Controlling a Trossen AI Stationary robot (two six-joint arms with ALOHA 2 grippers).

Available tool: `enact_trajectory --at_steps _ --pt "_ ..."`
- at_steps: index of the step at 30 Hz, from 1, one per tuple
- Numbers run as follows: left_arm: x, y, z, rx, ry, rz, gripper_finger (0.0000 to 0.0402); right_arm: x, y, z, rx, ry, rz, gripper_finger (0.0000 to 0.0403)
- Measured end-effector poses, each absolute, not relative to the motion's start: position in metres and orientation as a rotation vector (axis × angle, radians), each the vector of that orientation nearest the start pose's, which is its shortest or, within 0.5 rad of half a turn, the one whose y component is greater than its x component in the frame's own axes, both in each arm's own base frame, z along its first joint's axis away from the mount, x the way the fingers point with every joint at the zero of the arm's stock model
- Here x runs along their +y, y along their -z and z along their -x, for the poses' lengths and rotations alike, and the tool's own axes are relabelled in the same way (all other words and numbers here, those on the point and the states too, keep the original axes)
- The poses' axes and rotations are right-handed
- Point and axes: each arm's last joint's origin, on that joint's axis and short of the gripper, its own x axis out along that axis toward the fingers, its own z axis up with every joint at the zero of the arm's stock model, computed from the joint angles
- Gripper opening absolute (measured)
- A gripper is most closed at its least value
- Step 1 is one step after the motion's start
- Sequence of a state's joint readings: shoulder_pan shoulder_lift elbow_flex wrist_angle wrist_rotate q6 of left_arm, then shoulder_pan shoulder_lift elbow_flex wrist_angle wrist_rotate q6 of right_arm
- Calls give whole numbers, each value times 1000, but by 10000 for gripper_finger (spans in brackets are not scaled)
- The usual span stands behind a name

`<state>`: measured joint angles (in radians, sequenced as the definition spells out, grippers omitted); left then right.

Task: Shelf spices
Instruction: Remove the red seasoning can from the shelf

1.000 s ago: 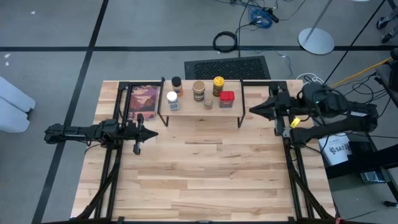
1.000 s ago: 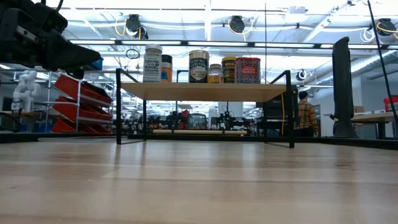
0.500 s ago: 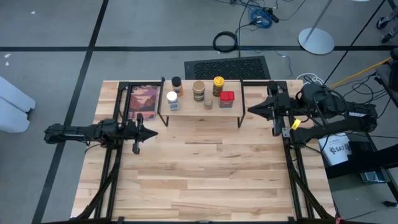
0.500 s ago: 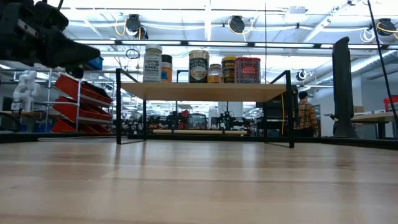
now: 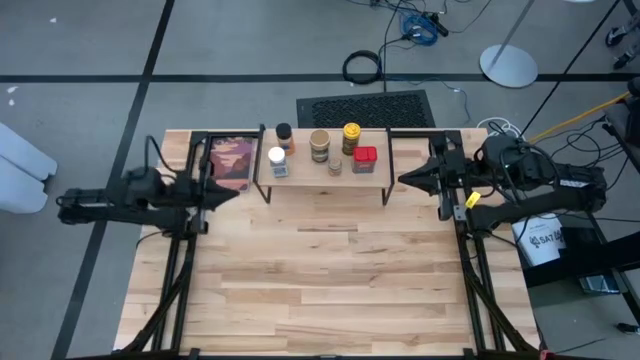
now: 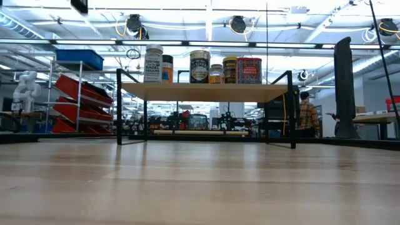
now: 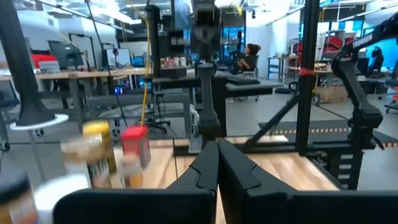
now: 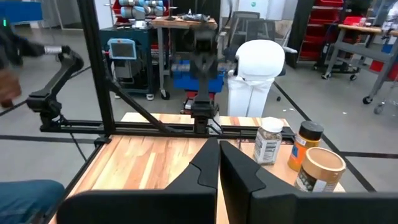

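All six spices stand on the narrow light-wood shelf on thin black legs (image 5: pixel 322 180), upper centre of the high view: white-lidded jar (image 5: pixel 277 157), dark-lidded orange jar (image 5: pixel 284 132), tan jar (image 5: pixel 319 141), yellow-lidded jar (image 5: pixel 351 132), red box (image 5: pixel 364 156) and small grey-lidded jar (image 5: pixel 334 163). The shelf's long axis runs left to right, between the arms. The left gripper (image 5: pixel 226 191), fingers pressed together and empty, sits left of it; the right gripper (image 5: pixel 406 178), likewise closed, sits right of it and probably nearer (the wrist views blur). The task looks done.
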<state>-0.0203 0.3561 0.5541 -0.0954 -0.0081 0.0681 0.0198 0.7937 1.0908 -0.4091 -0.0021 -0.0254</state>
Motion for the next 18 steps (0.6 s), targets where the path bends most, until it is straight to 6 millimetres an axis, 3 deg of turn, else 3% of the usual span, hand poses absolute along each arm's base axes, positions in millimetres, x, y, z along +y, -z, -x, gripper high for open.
enact_trajectory --at_steps 6,10,13,18 --pt "-3 -387 -108 -130 34 -36 6 7 -410 -148 109 -54 87 0" --pt "-5 -427 -117 -264 77 -141 6 7 -410 -148 108 -57 98 0" --pt "-5 -437 -128 -256 82 -144 6 7 -410 -148 111 -56 91 0" --pt "-7 -412 -158 -50 109 -112 6 7 -407 -149 138 -55 69 0"
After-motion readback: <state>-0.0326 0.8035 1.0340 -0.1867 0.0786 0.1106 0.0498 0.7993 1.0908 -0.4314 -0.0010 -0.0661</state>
